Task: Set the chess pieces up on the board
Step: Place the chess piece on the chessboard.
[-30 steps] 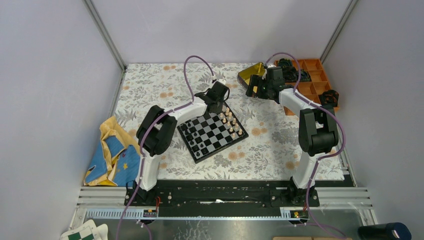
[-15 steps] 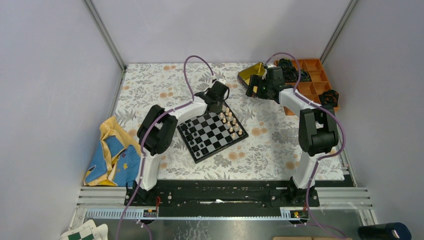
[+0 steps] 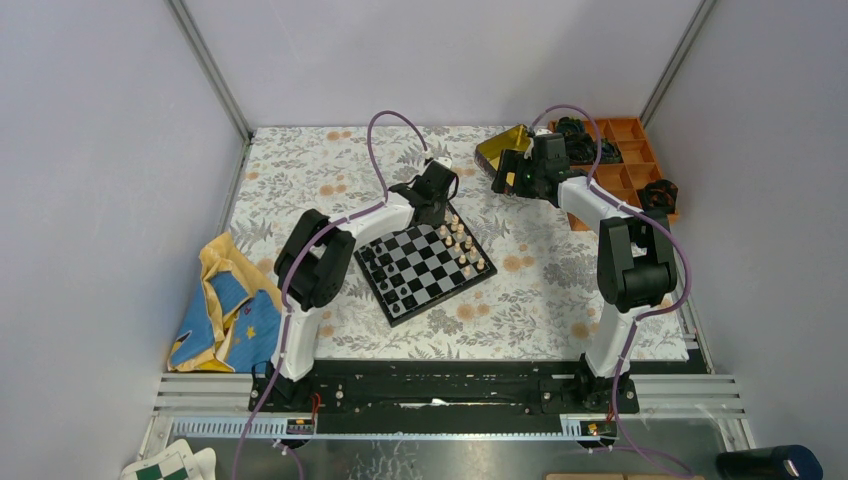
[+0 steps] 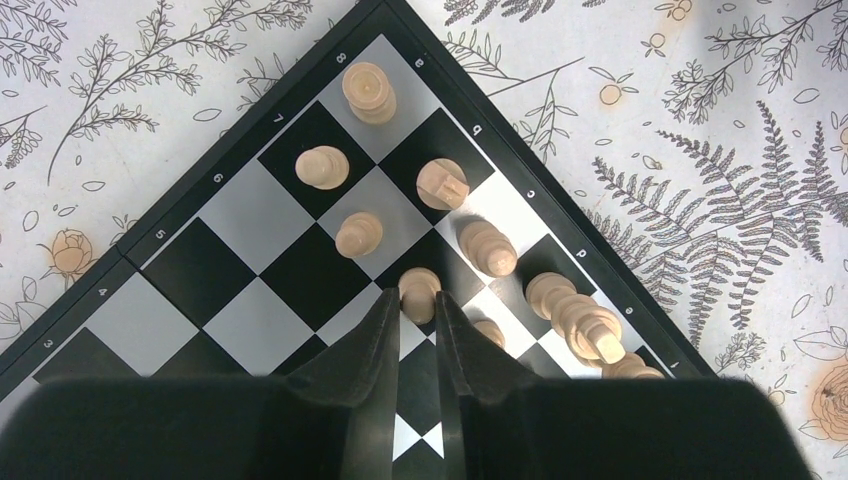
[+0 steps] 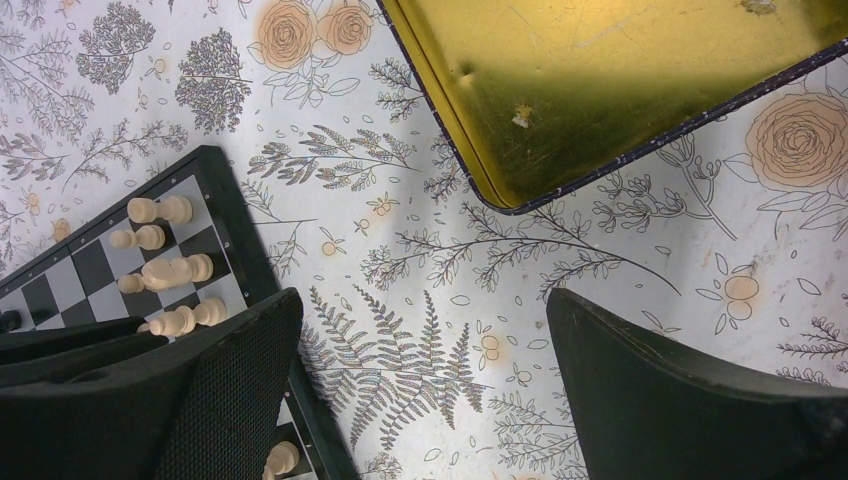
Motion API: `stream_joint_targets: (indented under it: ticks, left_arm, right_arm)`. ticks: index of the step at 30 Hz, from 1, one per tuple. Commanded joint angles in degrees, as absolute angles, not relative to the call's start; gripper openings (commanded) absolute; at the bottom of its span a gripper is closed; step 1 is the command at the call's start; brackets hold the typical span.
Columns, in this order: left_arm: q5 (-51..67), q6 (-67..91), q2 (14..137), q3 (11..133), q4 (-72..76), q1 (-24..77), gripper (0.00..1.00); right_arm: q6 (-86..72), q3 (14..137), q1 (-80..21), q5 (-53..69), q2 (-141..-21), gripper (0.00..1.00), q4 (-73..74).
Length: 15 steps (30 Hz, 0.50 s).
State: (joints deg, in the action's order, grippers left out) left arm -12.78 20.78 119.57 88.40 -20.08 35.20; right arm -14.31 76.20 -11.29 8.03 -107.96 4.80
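- At centre of the floral tablecloth (image 3: 300, 180): board (image 3: 425, 262) (image 4: 250, 300) (image 5: 225, 200), turned corner-on.
- Along its 2 o'clock edge: tan pieces (image 3: 462, 240) (image 4: 500, 250) (image 5: 165, 240), standing in two rows; along the 8 o'clock edge: black pieces (image 3: 385, 288).
- Over the board's 12 o'clock corner: left gripper (image 3: 440, 205) (image 4: 418, 300), pinched narrow on a tan pawn (image 4: 418, 285), with a finger touching each side.
- At 2 o'clock from the board: right gripper (image 3: 505, 178) (image 5: 420, 330), spread wide and holding nothing, above bare tablecloth between board and gold tin (image 3: 503, 145) (image 5: 620, 80).
- Farther out at 2 o'clock, beyond the tin: orange tray (image 3: 630, 150).
- At 8 o'clock from the board: yellow-and-blue cloth (image 3: 225, 310), crumpled near the table edge.
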Motion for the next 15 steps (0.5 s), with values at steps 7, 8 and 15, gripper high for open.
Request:
stream_joint_targets:
  ticks: [7, 8, 15]
  left_arm:
    - [-12.5, 19.8, 120.1, 90.3, -18.0, 34.9, 0.28]
    - [-12.5, 19.8, 119.9, 90.4, -18.1, 34.9, 0.28]
    - [-12.4, 20.0, 118.5, 91.1, -18.6, 34.8, 0.36]
  right_arm:
    - [-14.1, 77.9, -10.9, 8.4, -108.4, 1.00, 3.0]
    - [-14.1, 78.0, -10.9, 8.4, -108.4, 1.00, 3.0]
    - [-14.0, 78.6, -10.9, 8.2, -108.4, 1.00, 3.3]
